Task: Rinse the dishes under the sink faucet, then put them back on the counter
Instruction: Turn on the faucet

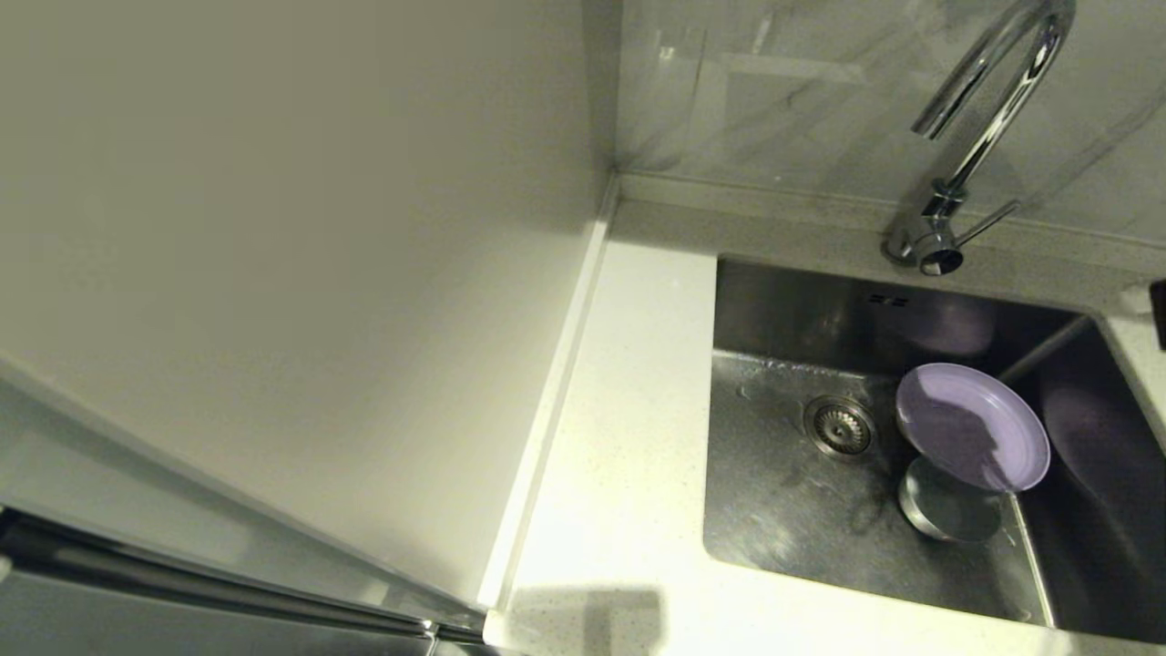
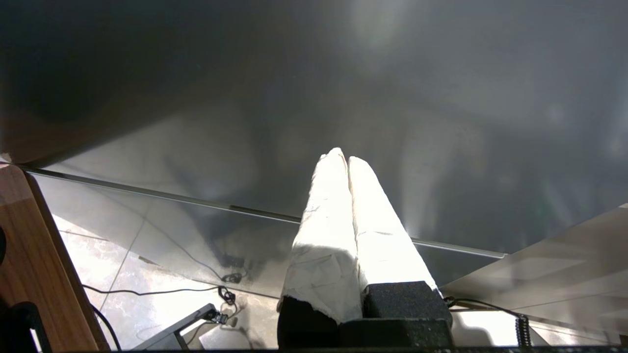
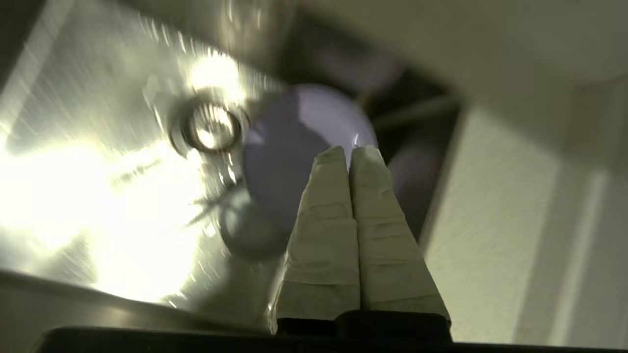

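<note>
A round lilac plate (image 1: 973, 426) lies tilted in the steel sink (image 1: 783, 501), resting on a small pale bowl (image 1: 947, 512) beside the round drain strainer (image 1: 838, 425). The chrome gooseneck faucet (image 1: 979, 128) rises behind the sink, lever out to the right. In the right wrist view my right gripper (image 3: 350, 150) hovers above the plate (image 3: 294, 142), shut with nothing between its taped fingers. My left gripper (image 2: 343, 158) is shut and empty, parked low beside a cabinet front, away from the sink. The pink cup is out of view. Only the tip of my right gripper shows in the head view, at the right edge.
White speckled counter (image 1: 629, 437) runs left of the sink, with a raised edge against a cream wall panel (image 1: 301, 273). In the left wrist view, cables (image 2: 162, 289) lie on a tiled floor beside a wooden panel (image 2: 29, 255).
</note>
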`<state>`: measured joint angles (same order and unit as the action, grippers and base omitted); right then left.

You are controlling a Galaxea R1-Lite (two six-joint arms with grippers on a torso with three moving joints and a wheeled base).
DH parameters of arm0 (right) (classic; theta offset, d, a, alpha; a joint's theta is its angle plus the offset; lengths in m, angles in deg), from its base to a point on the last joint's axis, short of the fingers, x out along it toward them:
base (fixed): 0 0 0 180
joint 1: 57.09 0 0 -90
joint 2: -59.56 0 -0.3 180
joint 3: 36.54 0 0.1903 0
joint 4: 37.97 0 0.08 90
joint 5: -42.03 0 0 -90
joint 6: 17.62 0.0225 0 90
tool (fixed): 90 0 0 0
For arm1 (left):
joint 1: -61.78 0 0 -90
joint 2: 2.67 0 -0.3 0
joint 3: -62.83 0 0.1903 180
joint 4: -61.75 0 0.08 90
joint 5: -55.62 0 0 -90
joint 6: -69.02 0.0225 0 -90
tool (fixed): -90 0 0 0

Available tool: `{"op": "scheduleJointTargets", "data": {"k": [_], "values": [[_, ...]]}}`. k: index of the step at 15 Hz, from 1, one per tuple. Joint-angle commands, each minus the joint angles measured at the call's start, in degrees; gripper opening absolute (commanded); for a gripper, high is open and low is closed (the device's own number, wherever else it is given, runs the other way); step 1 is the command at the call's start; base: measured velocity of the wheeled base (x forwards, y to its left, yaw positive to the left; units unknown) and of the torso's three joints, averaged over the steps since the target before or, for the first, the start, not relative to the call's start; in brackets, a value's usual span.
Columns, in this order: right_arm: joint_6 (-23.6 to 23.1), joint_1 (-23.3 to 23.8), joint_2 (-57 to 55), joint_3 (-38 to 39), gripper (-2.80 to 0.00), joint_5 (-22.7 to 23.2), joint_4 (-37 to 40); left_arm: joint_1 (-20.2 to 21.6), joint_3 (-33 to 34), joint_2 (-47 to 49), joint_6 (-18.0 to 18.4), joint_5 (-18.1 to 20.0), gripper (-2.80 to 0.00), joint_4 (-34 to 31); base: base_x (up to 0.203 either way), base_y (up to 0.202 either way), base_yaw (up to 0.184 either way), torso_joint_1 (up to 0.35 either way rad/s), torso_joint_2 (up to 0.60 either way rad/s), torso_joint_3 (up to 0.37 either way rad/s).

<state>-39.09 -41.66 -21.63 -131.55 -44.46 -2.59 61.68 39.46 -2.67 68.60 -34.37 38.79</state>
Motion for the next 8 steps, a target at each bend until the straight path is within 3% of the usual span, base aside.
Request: {"op": "scheduleJointTargets", "data": {"k": [1, 3, 4, 5, 8], "values": [[3.28, -0.58, -0.87, -16.96, -2.80, 0.56, 28.95, 0.01, 0.18, 0.00, -0.02, -0.01, -2.80, 0.02, 0.000, 0.000, 0.000, 0.000, 0.00, 0.000], [6.08, -1.04, -3.34, -25.63, -2.80, 0.62, 53.27, 0.01, 0.18, 0.00, -0.02, -0.01, -2.80, 0.02, 0.000, 0.000, 0.000, 0.000, 0.00, 0.000], [7.21, -1.24, -4.62, -27.60, -2.80, 0.08, 60.51, 0.01, 0.18, 0.00, -0.02, -0.01, -2.80, 0.02, 0.000, 0.000, 0.000, 0.000, 0.00, 0.000], [7.92, -1.34, -6.07, -28.56, -2.80, -0.80, 64.54, 0.01, 0.18, 0.00, -0.02, -0.01, -2.80, 0.02, 0.000, 0.000, 0.000, 0.000, 0.00, 0.000], [5.37, 0.11, -7.75, -27.91, -2.80, -0.27, 66.32, 0.01, 0.18, 0.00, -0.02, -0.01, -2.80, 0.02, 0.000, 0.000, 0.000, 0.000, 0.00, 0.000]]}}
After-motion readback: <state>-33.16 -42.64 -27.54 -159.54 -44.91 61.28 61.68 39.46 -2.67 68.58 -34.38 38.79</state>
